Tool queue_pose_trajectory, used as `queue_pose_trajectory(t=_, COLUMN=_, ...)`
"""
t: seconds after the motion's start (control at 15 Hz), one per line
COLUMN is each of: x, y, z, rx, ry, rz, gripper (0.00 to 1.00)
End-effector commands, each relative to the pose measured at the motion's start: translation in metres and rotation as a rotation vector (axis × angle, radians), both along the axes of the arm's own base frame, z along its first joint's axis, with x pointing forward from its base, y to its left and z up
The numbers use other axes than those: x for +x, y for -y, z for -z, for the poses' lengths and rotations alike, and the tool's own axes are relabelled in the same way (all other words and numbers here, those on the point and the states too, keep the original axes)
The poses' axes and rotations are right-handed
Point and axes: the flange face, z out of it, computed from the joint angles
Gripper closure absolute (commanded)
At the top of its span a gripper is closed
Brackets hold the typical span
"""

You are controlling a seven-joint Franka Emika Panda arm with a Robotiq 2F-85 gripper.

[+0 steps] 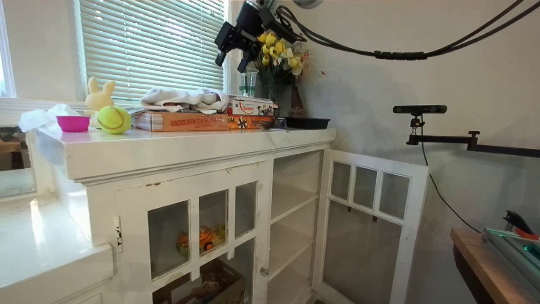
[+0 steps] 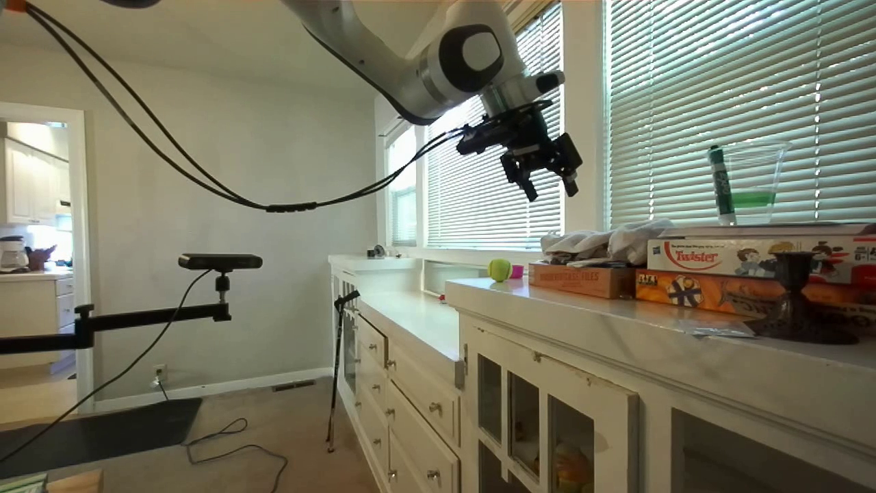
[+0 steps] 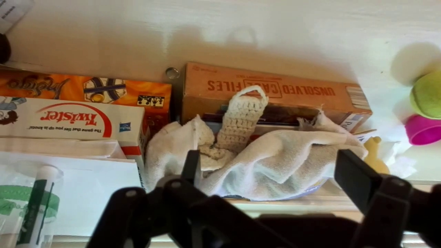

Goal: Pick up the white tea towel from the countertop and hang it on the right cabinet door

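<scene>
Claw (image 1: 231,64) spread, jaws apart & aimed down; in both exterior views it hangs above the towel (image 3: 275,155), w/ a clear gap btwn. In wrist view most of the towel shows btwn the fingers (image 3: 356,179), its ends running past both. Towel: crumpled, atop the Case Files box (image 3: 293,93) on the counter (image 1: 190,145); one end just beside the Twister box (image 3: 69,117), contact unclear. A crocheted strip (image 3: 241,120) w/ loop emerges from the folds & overlies the Case Files box. Ball (image 1: 114,119) & pink cup (image 1: 73,123): on counter, near that box's end opp. Twister. R door (image 1: 363,249), below counter level: open.
</scene>
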Motion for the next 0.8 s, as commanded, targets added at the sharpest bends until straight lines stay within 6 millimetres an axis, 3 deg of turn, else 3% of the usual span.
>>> queue_pose_trajectory(t=0.0, x=0.026, y=0.015, z=0.009, rx=-0.023, ry=0.029, rz=0.03, gripper=0.0)
queue_pose_trajectory(t=0.27, x=0.052, y=0.025, z=0.011, rx=-0.058, ry=0.088, rz=0.024, gripper=0.0)
queue_pose_trajectory(t=0.73, x=0.083, y=0.046, z=0.033, rx=-0.113, ry=0.051, rz=0.078, gripper=0.0)
